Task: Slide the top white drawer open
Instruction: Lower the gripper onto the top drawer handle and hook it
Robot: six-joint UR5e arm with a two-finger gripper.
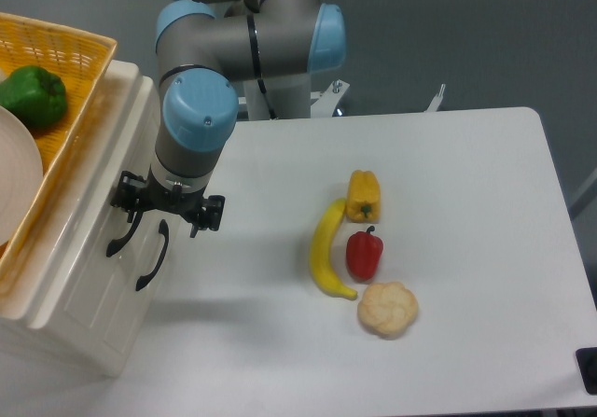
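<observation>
1. Arm, grey metal tubes with rounded pale-blue joint caps, reaching down from 12 o'clock toward the cabinet at 9 o'clock.
2. Gripper [140,219], black, angular, two-fingered, hanging at the cabinet front against the upper handle. Whether its jaws are closed on that handle or merely beside it, I cannot tell from here.
3. Cabinet [79,319], glossy cream-white, boxy with rounded edges, standing at the table's 9 o'clock edge.
4. Top white drawer [104,207], upper of two panelled fronts, lying flush with the cabinet face; its black curved handle [119,241] sits just under the gripper.
5. Lower drawer handle [154,258], black, curved, just beside the upper one.
6. Basket [70,58], yellow woven plastic, rectangular, resting on the cabinet top at 10 o'clock.
7. Green pepper [33,95], smooth and lumpy, inside the basket.
8. Plate [19,179], white, round, only partly in view at the left edge.
9. Table [466,202], matt white, rectangular with rounded corners.
10. Banana [326,249], yellow, curved, near table centre.
11. Yellow pepper [364,196], blocky, touching the banana's upper end.
12. Red pepper [365,254], glossy, just beside the banana toward 3 o'clock.
13. Cauliflower [388,309], cream, knobbly, near the banana's lower tip.
</observation>
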